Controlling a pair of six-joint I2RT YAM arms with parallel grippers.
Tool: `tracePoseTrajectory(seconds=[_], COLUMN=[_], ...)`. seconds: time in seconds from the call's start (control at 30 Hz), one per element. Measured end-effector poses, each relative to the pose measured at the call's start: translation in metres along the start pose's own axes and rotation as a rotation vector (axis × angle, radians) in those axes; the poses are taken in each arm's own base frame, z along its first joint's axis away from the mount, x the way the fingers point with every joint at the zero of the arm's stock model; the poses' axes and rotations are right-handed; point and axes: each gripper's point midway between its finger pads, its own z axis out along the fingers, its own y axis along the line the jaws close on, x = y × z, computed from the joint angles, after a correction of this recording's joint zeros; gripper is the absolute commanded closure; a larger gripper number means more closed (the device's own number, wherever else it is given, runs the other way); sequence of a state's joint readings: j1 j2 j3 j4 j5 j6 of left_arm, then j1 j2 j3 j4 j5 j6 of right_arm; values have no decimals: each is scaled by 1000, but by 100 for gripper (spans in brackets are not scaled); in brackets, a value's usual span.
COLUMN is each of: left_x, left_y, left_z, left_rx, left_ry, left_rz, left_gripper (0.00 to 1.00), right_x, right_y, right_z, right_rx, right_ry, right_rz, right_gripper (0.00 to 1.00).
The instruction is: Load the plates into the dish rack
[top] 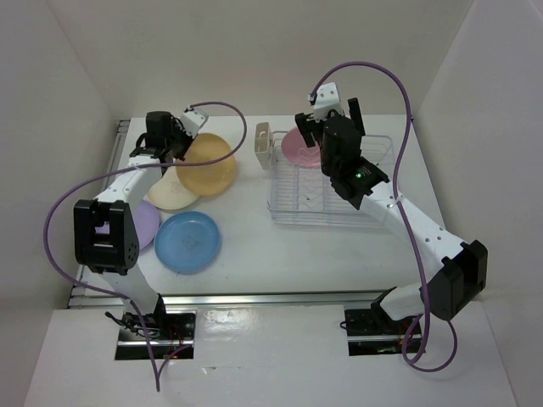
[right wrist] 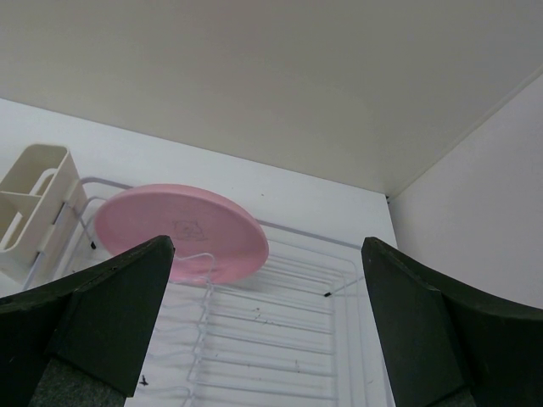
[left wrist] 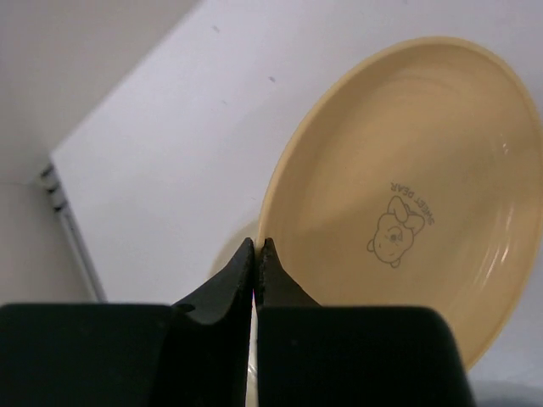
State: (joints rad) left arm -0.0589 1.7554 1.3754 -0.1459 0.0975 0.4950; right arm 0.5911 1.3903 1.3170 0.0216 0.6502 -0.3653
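My left gripper (top: 170,153) is shut on the left rim of the orange-yellow plate (top: 210,165), which overlaps the cream plate (top: 172,193). In the left wrist view the fingers (left wrist: 257,244) pinch that plate's (left wrist: 407,186) edge, with its bear print facing up. The lavender plate (top: 146,222) and the blue plate (top: 187,242) lie flat at the near left. The pink plate (top: 299,146) rests tilted in the far left end of the wire dish rack (top: 331,199). My right gripper (top: 318,127) is open and empty above the rack, just right of the pink plate (right wrist: 182,231).
The beige cutlery holder (top: 262,144) hangs on the rack's left end and also shows in the right wrist view (right wrist: 34,195). White walls close in the table at the back and on both sides. The rack wires (right wrist: 280,331) lie bare below my right gripper.
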Motion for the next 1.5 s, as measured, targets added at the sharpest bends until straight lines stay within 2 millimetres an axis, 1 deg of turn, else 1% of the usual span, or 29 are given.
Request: tracePoseTrajectory(seconds=[0.07, 0.13, 0.2, 0.23, 0.33, 0.4, 0.47, 0.53, 0.63, 0.7, 0.77, 0.83, 0.9, 1.0, 1.1, 1.23, 1.5], left_x=[-17, -37, -65, -83, -128, -154, -176, -202, -238, -257, -271, -278, -280, -274, -264, -261, -282], left_y=[17, 27, 33, 37, 40, 36, 25, 8, -27, -54, -82, -108, -130, -156, -168, -178, -193], left_z=[-10, -22, -34, -40, -59, -71, -79, -89, -103, -110, -112, -108, -100, -78, -58, -44, -34], left_rx=[-69, -119, -138, -145, -167, -175, -178, -184, -189, -185, -175, -160, -158, -133, -139, -160, -187], left_ry=[-93, -187, -298, -371, -562, -680, -769, -855, -974, -1041, -1091, -1115, -1123, -1096, -1048, -1012, -1037], left_rz=[5, 17, 46, 69, 134, 186, 228, 281, 364, 410, 446, 480, 513, 532, 543, 544, 544], left_gripper=[100, 100, 100, 100, 100, 100, 100, 100, 100, 100, 100, 100, 100, 100, 100, 100, 100], right_x=[0, 0, 0, 0, 0, 1, 1, 2, 2, 2, 2, 3, 5, 8, 9, 11, 19], right_y=[1, 2, 1, 1, -1, -3, -4, -5, -7, -8, -9, -9, -8, -9, -11, -16, -25], right_z=[0, 0, 0, 0, 0, 0, 0, 0, 0, -1, -1, -1, -1, 0, 0, 1, 1], right_rx=[-4, -7, -6, -3, 7, 15, 21, 28, 34, 41, 44, 46, 45, 50, 55, 67, 94], right_ry=[-1, -2, -2, -1, 2, 5, 7, 9, 10, 12, 12, 13, 17, 23, 27, 32, 50], right_rz=[5, 8, 8, 8, 1, -3, -8, -14, -20, -24, -25, -27, -31, -35, -39, -38, -43], right_gripper=[0, 0, 0, 0, 0, 0, 0, 0, 0, 0, 0, 0, 0, 0, 0, 0, 0])
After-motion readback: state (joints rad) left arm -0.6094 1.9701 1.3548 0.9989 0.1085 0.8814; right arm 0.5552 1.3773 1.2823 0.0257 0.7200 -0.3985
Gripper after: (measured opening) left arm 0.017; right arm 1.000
